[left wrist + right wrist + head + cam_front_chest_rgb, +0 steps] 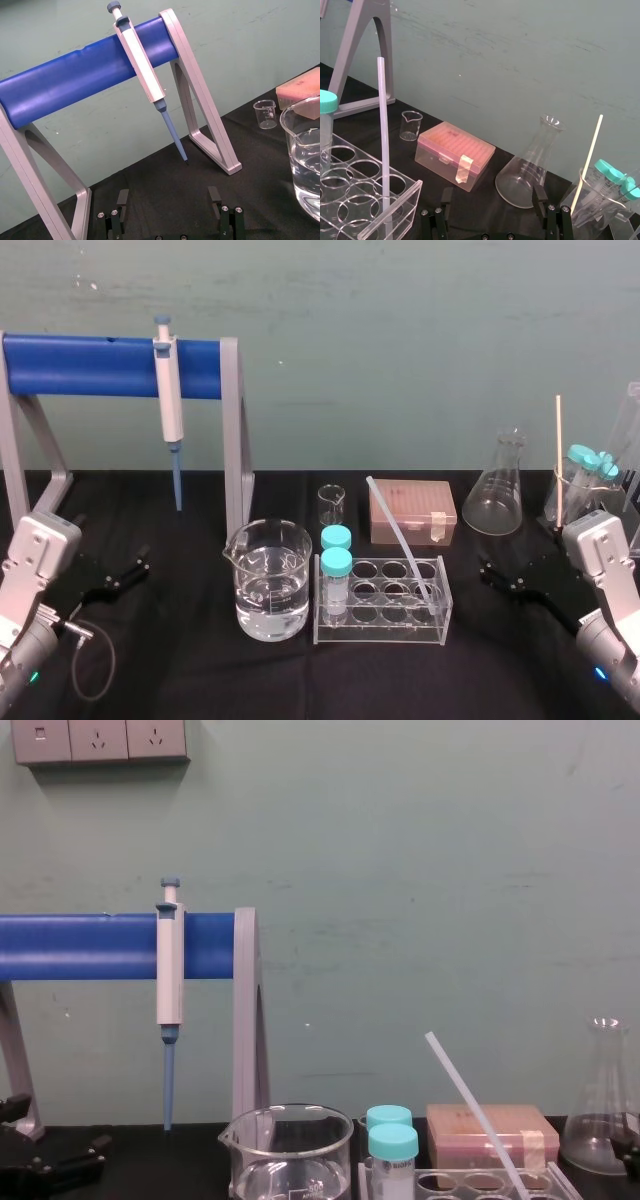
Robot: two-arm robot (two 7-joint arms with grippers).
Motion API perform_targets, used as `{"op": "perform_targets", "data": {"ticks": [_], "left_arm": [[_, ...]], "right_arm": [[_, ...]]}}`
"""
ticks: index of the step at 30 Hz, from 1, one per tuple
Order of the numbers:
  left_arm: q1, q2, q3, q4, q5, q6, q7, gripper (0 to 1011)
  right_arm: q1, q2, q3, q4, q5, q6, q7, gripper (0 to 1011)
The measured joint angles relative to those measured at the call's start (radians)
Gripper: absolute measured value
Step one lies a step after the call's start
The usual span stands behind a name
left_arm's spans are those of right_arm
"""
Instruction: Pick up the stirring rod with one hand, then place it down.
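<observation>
Our left arm [30, 580] sits low on our left side, and its wrist is silver. Our left tool [115, 560] points in toward the middle. Its two black fingers [121, 199] are spread wide with nothing between them. Our right arm [605, 580] sits low on our right side. Our right tool [495, 575] points in too, its fingers [539, 196] wide apart and bare.

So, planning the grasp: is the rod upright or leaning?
Leaning: the rod sits in a rack hole, its top tilted toward the robot's left.
</observation>
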Motion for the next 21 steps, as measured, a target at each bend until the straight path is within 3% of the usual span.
{"op": "perform_targets", "data": {"ticks": [5, 11, 21], "left_arm": [[0.000, 0.000, 0.000, 0.000, 0.000, 0.000, 0.000, 1000], [0.000, 0.000, 0.000, 0.000, 0.000, 0.000, 0.000, 1000], [0.000, 0.000, 0.000, 0.000, 0.000, 0.000, 0.000, 1000]], "right_arm": [[0.000, 0.001, 0.004, 0.000, -0.009, -0.012, 0.013, 1003], [0.002, 0.006, 0.006, -0.010, -0.028, -0.069, 0.064, 1003], [0.072, -0.022, -0.005, 0.036, -0.038, -0.174, 0.184, 1003]]}}
